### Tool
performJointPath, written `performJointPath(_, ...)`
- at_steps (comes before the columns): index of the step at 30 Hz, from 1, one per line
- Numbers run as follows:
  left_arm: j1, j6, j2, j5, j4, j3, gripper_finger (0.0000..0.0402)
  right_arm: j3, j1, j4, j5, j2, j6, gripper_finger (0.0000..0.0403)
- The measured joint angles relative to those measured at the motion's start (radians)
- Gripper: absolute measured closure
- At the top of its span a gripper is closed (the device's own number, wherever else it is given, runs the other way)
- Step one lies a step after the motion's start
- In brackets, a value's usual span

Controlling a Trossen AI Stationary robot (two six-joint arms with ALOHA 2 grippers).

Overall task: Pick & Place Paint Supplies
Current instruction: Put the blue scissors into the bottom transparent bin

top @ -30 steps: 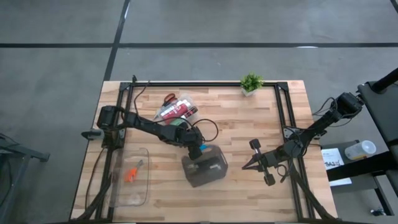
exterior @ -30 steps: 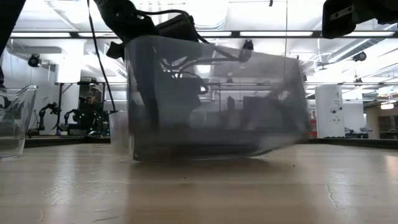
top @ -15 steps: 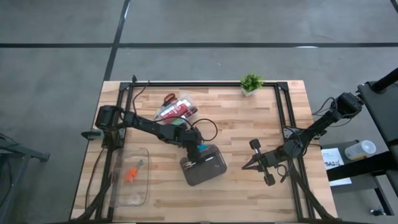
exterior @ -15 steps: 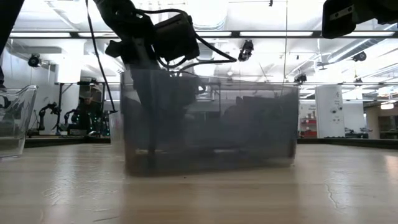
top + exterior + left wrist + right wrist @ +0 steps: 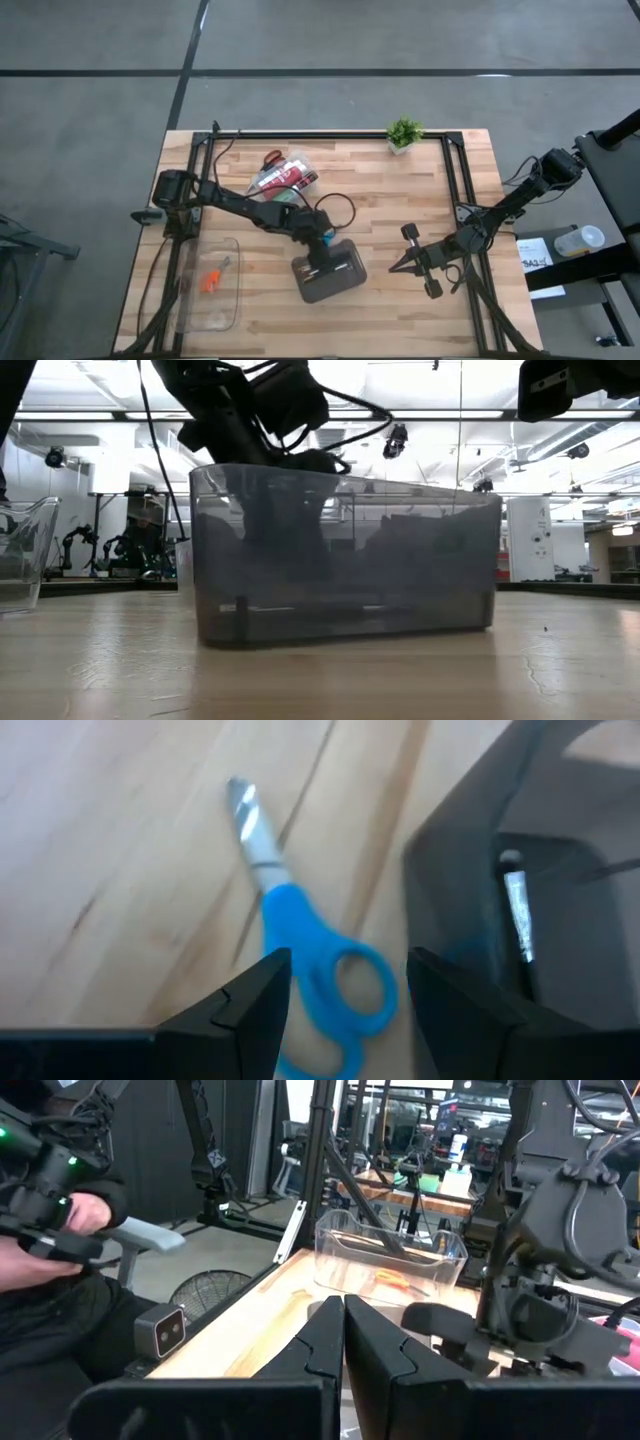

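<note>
Wooden worktop (image 5: pixel 400 210) carries everything, inside a black frame. Left arm reaches in from the left edge to mid-table; right arm waits at the right side, its end effector (image 5: pixel 396 266) closed and empty, held well above the boards.

Dark grey case (image 5: pixel 328 275) sits upright, flat on the worktop just in front of centre — in the low view it fills the middle of the picture, translucent, with the left arm coming down behind its left end. Clear plastic box (image 5: pixel 213 284) lies near the left front edge, holding the orange-handled scissors (image 5: pixel 210 279).

Left end effector (image 5: pixel 345 990) hovers right at the case's back side, fingers spread apart, gripping nothing. Between the fingers, on bare wood just beside the case wall — blue-handled scissors (image 5: pixel 315 988), blades closed, pointing away from the wrist.

Toward the back: a pile with red paint tube (image 5: pixel 280 178) and red-handled scissors (image 5: pixel 272 158). Small potted plant (image 5: pixel 403 132) at the back edge.
</note>
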Motion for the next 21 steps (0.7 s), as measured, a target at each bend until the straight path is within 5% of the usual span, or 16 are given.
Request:
performJointPath(14, -0.071, 0.078, -0.002, 0.074, 0.109, 0.002, 0.0193, 0.000, 0.000, 0.000, 0.000, 0.000, 0.000, 0.0395)
performJointPath(21, -0.044, 0.046, -0.052, -0.026, -0.020, 0.002, 0.0193, 0.000, 0.000, 0.000, 0.000, 0.000, 0.000, 0.0395)
